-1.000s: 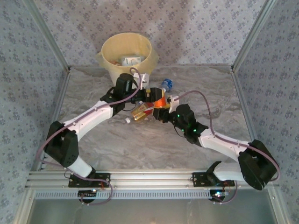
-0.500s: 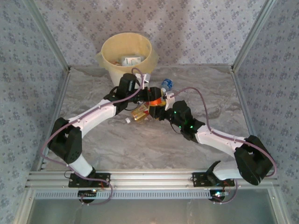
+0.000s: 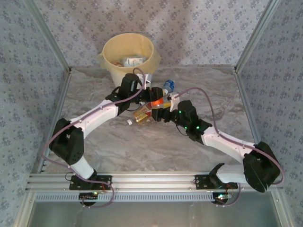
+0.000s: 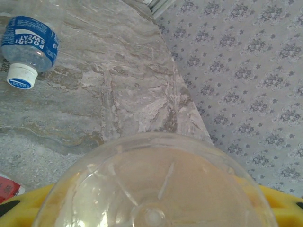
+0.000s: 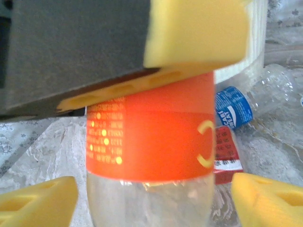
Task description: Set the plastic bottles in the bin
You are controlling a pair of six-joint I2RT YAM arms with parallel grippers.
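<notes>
Spreading since a moment ago, the right gripper (image 3: 160, 109) is now holding both fingers (image 5: 38, 201) clear of the one orange-labelled bottle (image 5: 151, 137), while the left gripper (image 3: 151, 96) is pinching that bottle near the middle of the worktop's (image 3: 104, 137) far edge. Two more are lying beside it, a gold bottle (image 3: 142, 114) and a blue-labelled bottle (image 4: 28, 42). One bin (image 3: 110, 52) is standing at that far edge, holding bottles too blurred to count.

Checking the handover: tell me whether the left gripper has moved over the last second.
Yes. The left gripper, shut on the orange-labelled bottle, has shifted slightly right relative to the bin.
</notes>
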